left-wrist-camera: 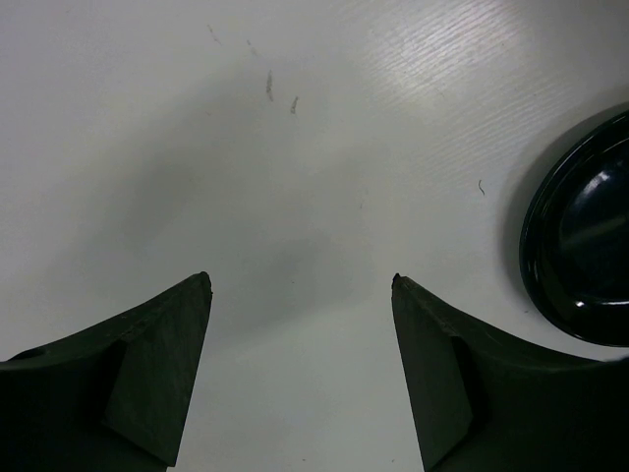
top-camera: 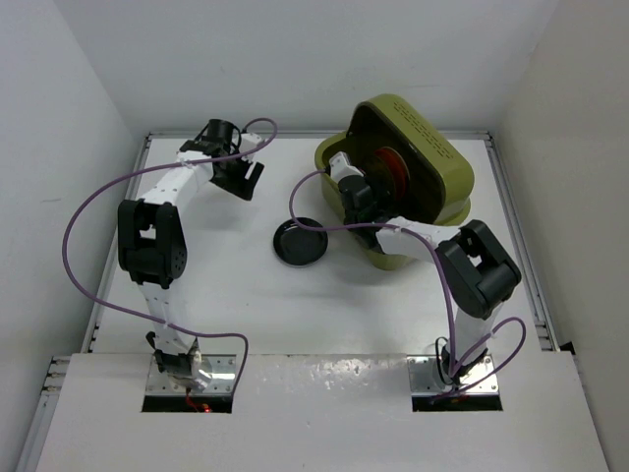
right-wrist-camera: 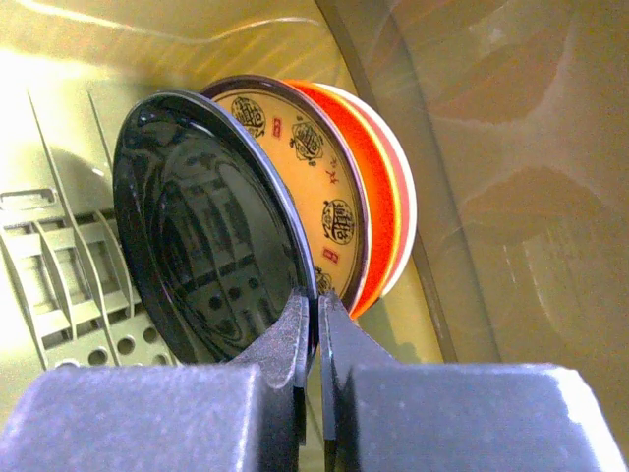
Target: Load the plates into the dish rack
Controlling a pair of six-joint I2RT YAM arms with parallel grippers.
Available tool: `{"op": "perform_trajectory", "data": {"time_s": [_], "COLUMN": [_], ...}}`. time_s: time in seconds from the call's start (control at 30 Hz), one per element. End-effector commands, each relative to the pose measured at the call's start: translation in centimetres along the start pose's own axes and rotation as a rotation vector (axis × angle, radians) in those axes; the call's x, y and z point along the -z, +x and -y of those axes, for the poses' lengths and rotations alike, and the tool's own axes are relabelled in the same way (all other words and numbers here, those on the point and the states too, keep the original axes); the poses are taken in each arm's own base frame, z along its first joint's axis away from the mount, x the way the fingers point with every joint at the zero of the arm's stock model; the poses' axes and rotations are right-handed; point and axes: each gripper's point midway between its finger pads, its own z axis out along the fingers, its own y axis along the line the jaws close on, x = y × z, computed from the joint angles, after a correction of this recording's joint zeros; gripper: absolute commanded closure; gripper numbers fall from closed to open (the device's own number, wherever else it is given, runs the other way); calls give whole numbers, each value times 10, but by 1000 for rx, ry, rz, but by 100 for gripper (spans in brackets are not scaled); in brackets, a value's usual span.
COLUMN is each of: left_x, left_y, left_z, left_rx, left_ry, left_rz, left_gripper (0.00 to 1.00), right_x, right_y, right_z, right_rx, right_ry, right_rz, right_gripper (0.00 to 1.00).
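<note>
Black and glossy, the first plate [right-wrist-camera: 206, 226] stands on edge inside the dish rack [right-wrist-camera: 491, 197], pinched at its lower rim by your closed right gripper [right-wrist-camera: 316, 324]. Its hollow face is turned to the gripper's left, and the yellow patterned plate [right-wrist-camera: 314, 167] sits just to its right. Your left gripper [left-wrist-camera: 301, 277] hangs open over the counter [left-wrist-camera: 295, 147]. The second black plate [left-wrist-camera: 585, 246] lies flat to its right, nearer that arm.

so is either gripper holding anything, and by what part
The right gripper pinches a black plate by its rim, on edge inside the rack. The left gripper is open and holds nothing.
</note>
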Motion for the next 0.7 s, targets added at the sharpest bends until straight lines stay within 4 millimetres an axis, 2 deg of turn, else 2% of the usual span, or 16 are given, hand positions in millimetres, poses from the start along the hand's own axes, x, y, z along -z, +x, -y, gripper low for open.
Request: {"op": "perform_trajectory", "data": {"time_s": [0.0, 0.07, 0.2, 0.33, 0.67], "left_x": [13, 13, 15, 17, 17], "left_y": [-6, -6, -3, -1, 4], "left_z": [-3, -3, -7, -6, -2], "left_rx": [0, 0, -2, -2, -1], "left_ry": [-7, -7, -12, -12, 1], "left_rz": [36, 36, 35, 34, 27], "left_gripper": [22, 22, 22, 22, 22], "right_x": [-4, -4, -2, -1, 3], "right_y": [10, 11, 15, 13, 5], "right_z": [-6, -8, -5, 1, 15], "right_rx": [17, 21, 16, 12, -2], "right_ry": [17, 17, 24, 36, 64], "right_rz": [-28, -32, -49, -47, -30], "right_gripper": [100, 99, 81, 71, 69]}}
